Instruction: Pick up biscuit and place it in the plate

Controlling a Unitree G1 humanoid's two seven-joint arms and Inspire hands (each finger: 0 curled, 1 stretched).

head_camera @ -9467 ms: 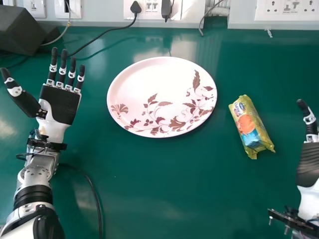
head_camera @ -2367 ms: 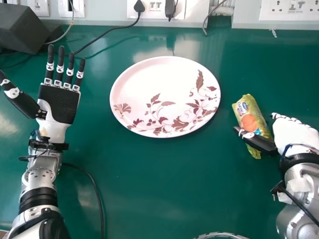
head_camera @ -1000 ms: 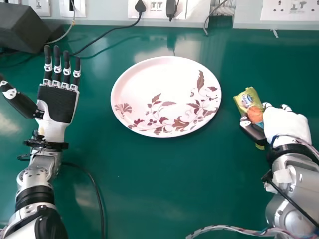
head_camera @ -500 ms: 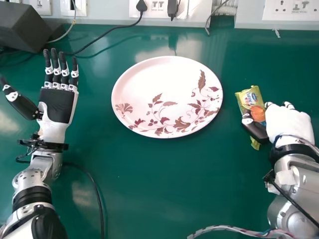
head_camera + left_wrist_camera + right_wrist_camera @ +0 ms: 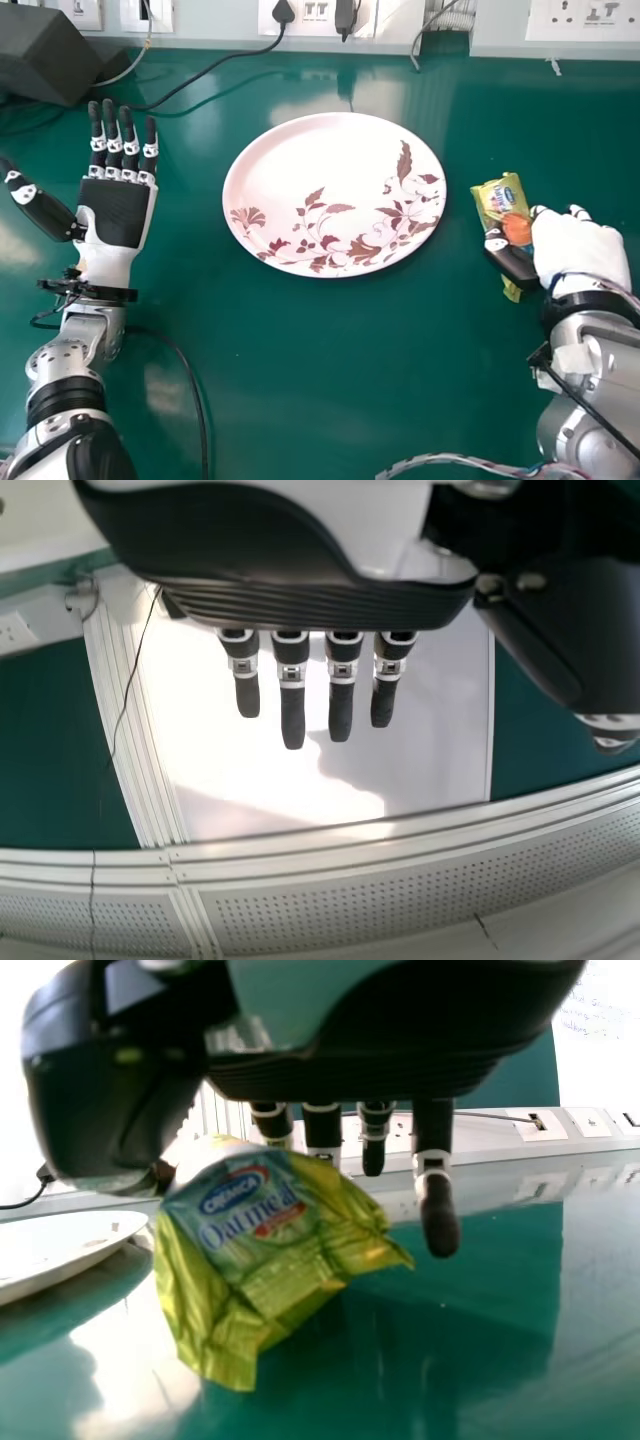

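The yellow biscuit pack [image 5: 502, 200] lies at the right of the head view, and my right hand [image 5: 575, 250] is curled round its near part. The thumb is on the pack's left side, the fingers mostly hidden behind the back of the hand. In the right wrist view the biscuit pack [image 5: 265, 1230] sits between the thumb and fingers of my right hand [image 5: 437, 1205]; whether it touches the table is unclear. The white plate [image 5: 320, 190] with brown leaf patterns is left of the pack. My left hand [image 5: 115, 212] stays palm up with straight fingers, left of the plate; the left wrist view shows the left hand [image 5: 292, 705].
A dark box [image 5: 50, 55] stands at the back left. Sockets and plugs [image 5: 300, 12] line the wall behind the green table [image 5: 320, 370]. A black cable passes beside my left arm, and a pale braided cable [image 5: 450, 458] runs near the front edge.
My right hand has come in from the right and curled round the biscuit pack, which has turned slightly. The plate stays put. Over the last half second hardly anything has moved.
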